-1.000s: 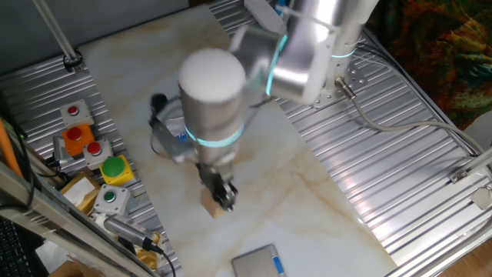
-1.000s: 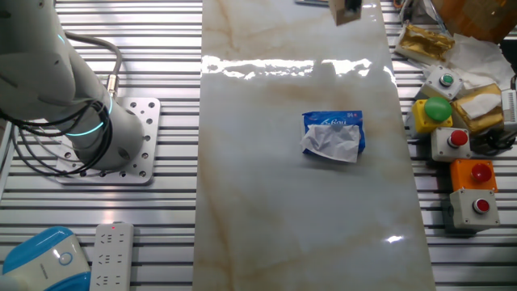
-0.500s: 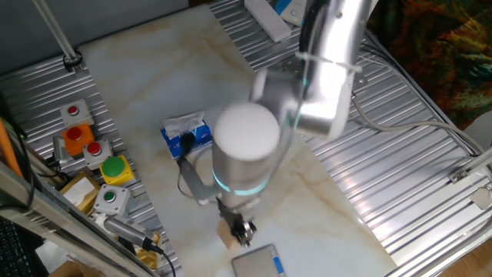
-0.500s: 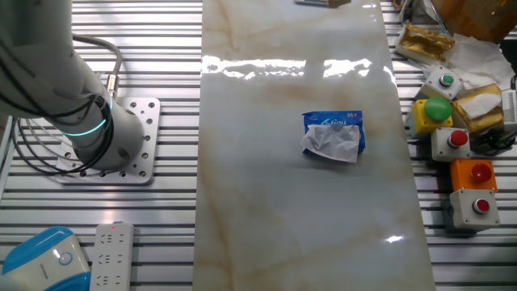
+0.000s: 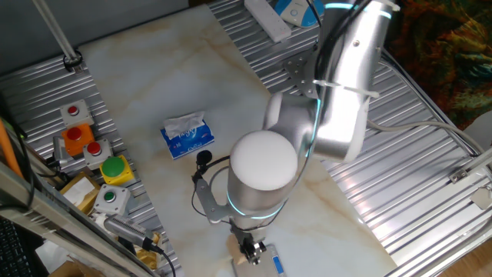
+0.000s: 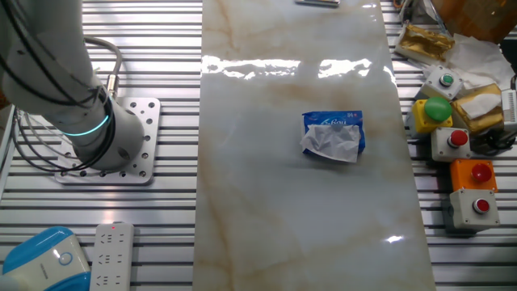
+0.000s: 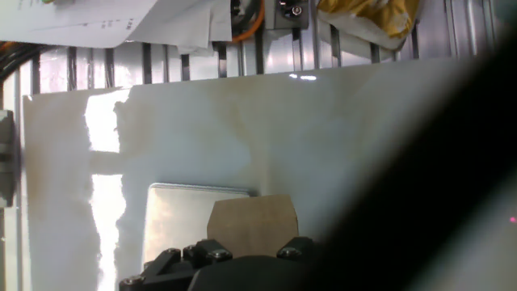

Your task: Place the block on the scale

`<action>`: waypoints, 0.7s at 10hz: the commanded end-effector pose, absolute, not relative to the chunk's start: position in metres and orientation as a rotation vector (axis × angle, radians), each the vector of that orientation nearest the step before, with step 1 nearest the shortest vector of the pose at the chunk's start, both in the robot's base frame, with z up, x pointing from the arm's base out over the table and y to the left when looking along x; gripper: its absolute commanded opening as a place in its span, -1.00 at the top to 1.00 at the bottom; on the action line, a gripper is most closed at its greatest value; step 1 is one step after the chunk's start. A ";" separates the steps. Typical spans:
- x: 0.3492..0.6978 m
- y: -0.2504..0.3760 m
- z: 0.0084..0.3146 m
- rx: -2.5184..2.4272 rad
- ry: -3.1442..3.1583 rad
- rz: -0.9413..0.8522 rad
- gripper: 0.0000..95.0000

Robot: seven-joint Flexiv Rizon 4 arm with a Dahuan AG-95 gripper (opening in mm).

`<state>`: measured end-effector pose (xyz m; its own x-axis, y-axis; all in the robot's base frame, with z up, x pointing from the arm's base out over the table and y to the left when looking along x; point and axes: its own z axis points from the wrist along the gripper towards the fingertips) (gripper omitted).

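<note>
In one fixed view my gripper (image 5: 252, 251) hangs under the arm's white cap, at the bottom edge of the frame. It is shut on the light-tan block (image 5: 236, 248) and sits over the grey scale (image 5: 269, 260), whose blue strip shows beside the fingers. In the hand view the block (image 7: 253, 225) sits between my dark fingers (image 7: 299, 246), in front of the grey scale slab (image 7: 174, 218) on the marble. I cannot tell whether the block touches the scale. Block, scale and gripper are out of the other fixed view.
A blue-and-white tissue pack (image 5: 187, 135) lies mid-board and shows in the other fixed view (image 6: 333, 136). Button boxes (image 5: 92, 150) line the right side there. A power strip (image 6: 113, 255) and the arm base (image 6: 105, 137) stand on the ribbed metal.
The arm has swung toward the near edge of the marble board, carrying the block from beside the tissue pack to over the scale. The tissue pack, earlier hidden by the arm, now shows.
</note>
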<state>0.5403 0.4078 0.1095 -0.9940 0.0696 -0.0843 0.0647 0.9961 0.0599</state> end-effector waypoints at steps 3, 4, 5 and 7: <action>0.543 0.419 0.095 0.132 3.051 0.085 1.00; 0.544 0.423 0.092 0.130 3.052 0.078 1.00; 0.544 0.423 0.091 0.126 3.050 0.085 1.00; 0.544 0.425 0.089 0.119 3.051 0.079 1.00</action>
<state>0.5437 0.4250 0.0883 -0.9932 0.0812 -0.0830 0.0764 0.9953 0.0595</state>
